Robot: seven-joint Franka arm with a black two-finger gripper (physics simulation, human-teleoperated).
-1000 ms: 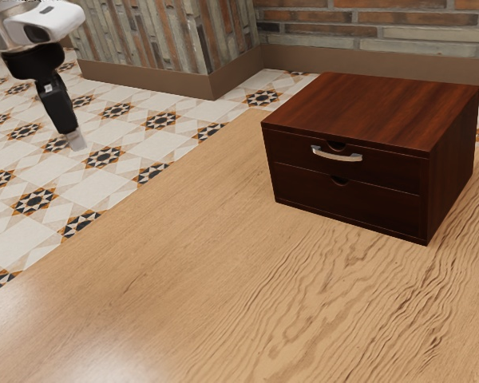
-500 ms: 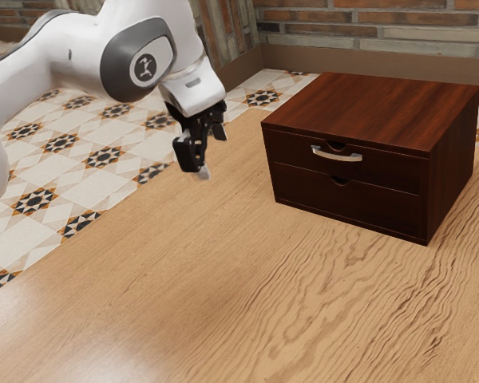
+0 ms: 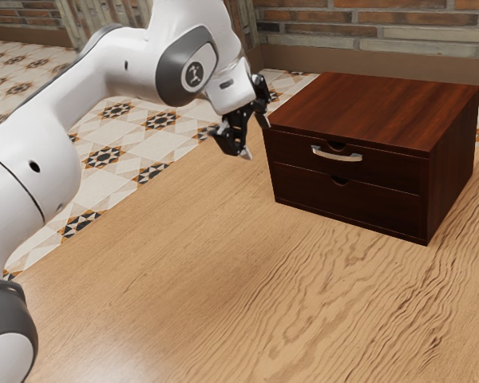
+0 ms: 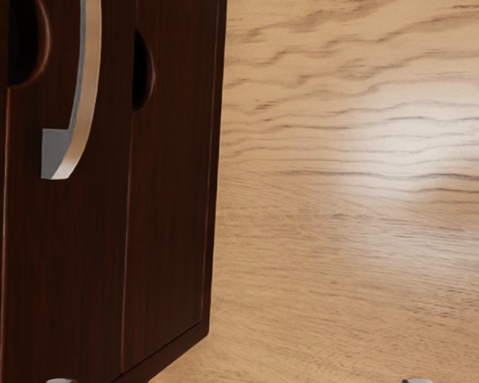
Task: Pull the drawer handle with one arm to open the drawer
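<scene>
gripper spread wide, empty, just off cabinet front corner. drawer shut, top of cabinet front. handle rigid metal, probably slick; grip mid-bar, pull straight out.

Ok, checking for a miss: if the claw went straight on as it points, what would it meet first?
The claw would likely meet the wooden table just in front of the cabinet, short of the handle; depth is unclear.
</scene>
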